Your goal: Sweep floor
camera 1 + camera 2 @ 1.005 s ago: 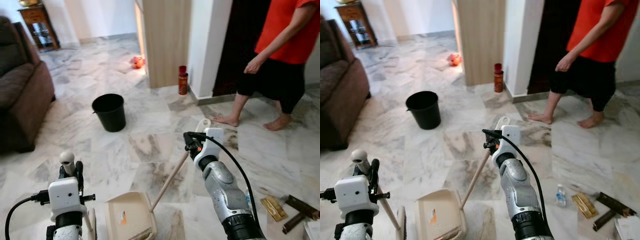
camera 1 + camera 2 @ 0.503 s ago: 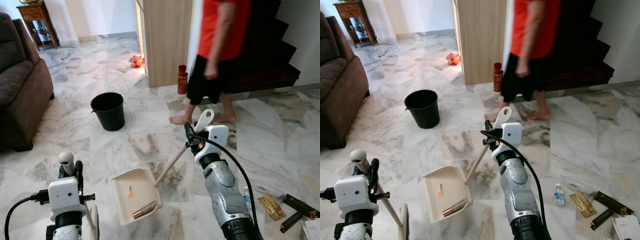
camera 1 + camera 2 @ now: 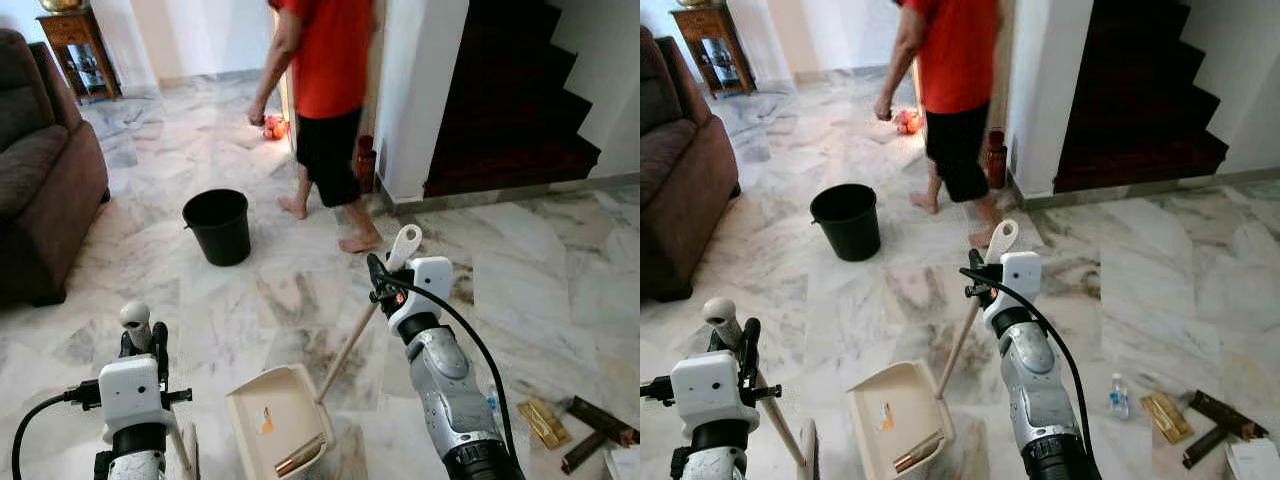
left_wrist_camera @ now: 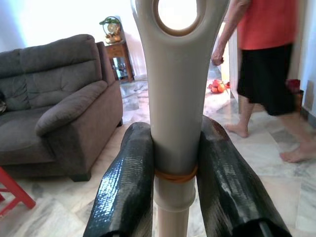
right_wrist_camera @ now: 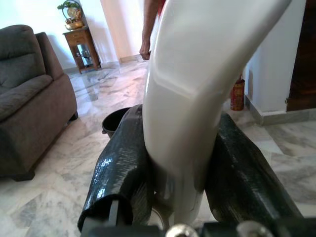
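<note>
My right gripper (image 3: 385, 282) is shut on the long handle (image 3: 404, 246) of a beige dustpan (image 3: 272, 420), whose pan rests low on the marble floor between my arms. A brown cylindrical piece (image 3: 300, 458) lies in the pan's near corner. My left gripper (image 3: 140, 345) is shut on a white broom handle (image 3: 134, 318); the brush head (image 3: 808, 448) shows beside it at the picture's bottom edge. In the left wrist view the black fingers (image 4: 126, 182) clamp the broom handle (image 4: 175, 98). In the right wrist view, fingers (image 5: 123, 177) clamp the dustpan handle (image 5: 197, 89).
A person (image 3: 325, 90) in a red shirt walks barefoot just beyond a black bucket (image 3: 219, 224). A brown sofa (image 3: 40, 170) stands at the left, a dark staircase (image 3: 510, 110) at the back right. A small bottle (image 3: 1118, 395), a gold packet (image 3: 545, 422) and dark pieces lie at the right.
The person has walked from the right across to the left, past the pillar towards the bucket. The dustpan has shifted a little, and the brown piece still lies in its near corner.
</note>
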Tool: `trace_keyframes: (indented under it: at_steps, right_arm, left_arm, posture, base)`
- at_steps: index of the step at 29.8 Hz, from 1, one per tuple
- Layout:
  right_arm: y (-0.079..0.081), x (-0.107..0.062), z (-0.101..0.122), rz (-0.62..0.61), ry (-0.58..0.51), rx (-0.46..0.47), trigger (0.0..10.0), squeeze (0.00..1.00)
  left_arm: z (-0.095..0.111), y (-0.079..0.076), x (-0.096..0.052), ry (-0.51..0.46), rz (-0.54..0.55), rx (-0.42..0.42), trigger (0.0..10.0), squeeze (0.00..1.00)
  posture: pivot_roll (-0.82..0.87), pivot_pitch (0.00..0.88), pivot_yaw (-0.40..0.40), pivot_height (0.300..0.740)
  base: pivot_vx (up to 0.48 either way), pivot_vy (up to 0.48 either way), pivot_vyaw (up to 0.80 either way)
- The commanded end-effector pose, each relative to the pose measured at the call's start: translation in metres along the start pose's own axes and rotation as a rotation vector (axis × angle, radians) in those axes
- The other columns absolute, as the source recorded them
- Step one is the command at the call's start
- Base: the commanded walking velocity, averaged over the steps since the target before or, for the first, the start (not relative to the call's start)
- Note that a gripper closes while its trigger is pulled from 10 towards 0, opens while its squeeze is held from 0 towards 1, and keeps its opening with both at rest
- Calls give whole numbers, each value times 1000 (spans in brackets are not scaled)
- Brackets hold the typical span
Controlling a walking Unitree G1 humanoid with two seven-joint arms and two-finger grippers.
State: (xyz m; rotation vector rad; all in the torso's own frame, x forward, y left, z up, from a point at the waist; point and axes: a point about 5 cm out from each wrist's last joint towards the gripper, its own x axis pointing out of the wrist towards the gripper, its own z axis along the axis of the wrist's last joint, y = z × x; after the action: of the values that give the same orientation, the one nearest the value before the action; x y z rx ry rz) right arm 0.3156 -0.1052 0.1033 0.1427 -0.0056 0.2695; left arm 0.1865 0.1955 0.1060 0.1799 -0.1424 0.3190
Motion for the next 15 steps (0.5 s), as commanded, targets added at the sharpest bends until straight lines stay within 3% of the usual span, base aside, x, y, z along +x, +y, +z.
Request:
trace_keyframes:
  at_steps: [1, 11, 15]
  right_arm:
    - [6, 5, 9, 30, -35, -5, 10000, 0]
    - [8, 3, 8, 52, -25, -36, 10000, 0]
    - [10, 3, 8, 63, -23, -33, 10000, 0]
  left_arm:
    - [8, 3, 2, -41, 20, 23, 10000, 0]
    - [8, 4, 2, -42, 22, 22, 10000, 0]
    - [8, 4, 2, -41, 23, 22, 10000, 0]
  posture:
    - [-41, 0, 54, 740]
    - [-39, 0, 55, 740]
    - [-34, 0, 55, 740]
  base:
    - [326, 0, 0]
    - [381, 0, 0]
    - [386, 0, 800]
